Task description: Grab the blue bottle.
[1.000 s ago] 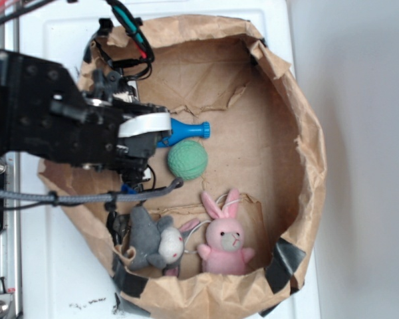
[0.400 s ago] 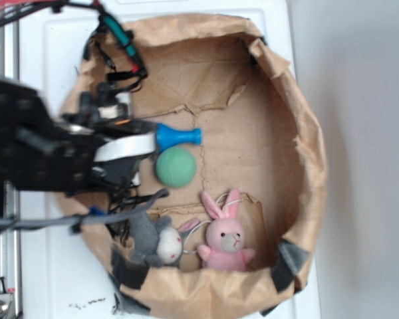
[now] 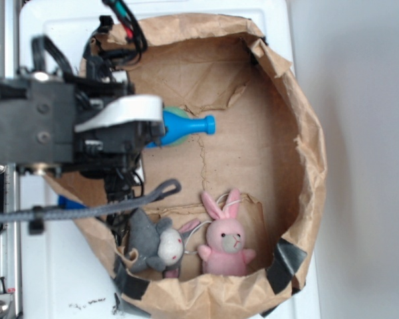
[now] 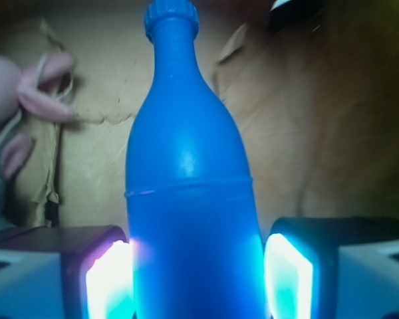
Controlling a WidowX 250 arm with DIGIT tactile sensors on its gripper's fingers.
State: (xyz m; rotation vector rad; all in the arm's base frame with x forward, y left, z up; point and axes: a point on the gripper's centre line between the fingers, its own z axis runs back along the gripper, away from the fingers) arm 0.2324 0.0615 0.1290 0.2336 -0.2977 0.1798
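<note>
- Centrally, in the wrist view, the bottle (image 4: 189, 199) stands between the two fingers (image 4: 110, 282), body low in the frame and capped neck pointing away toward the far paper wall.
- Gripper (image 4: 196, 286): both lit pads press against the bottle's lower body, the left one flush, the right one with at most a sliver of gap; the fingers are closed on the bottle.
- From the exterior view, the gripper (image 3: 153, 129) sits at the left of the bag, and the bottle (image 3: 189, 126) sticks out of it to the right, lying level, cap toward the bag's middle.
- A sliver of the green ball (image 3: 175, 111) shows just behind the bottle's body, mostly hidden by it.
- Surface: a brown paper bag (image 3: 306, 133) with rolled-down rim, its creased floor torn in a jagged line; black tape patches the near rim.
- A grey plush (image 3: 156, 242) and a pink bunny (image 3: 226, 239) lie side by side at the near edge, well apart from the bottle.
- Surroundings: the bag rests on a white table (image 3: 60, 26); a plain grey area lies to the right.
</note>
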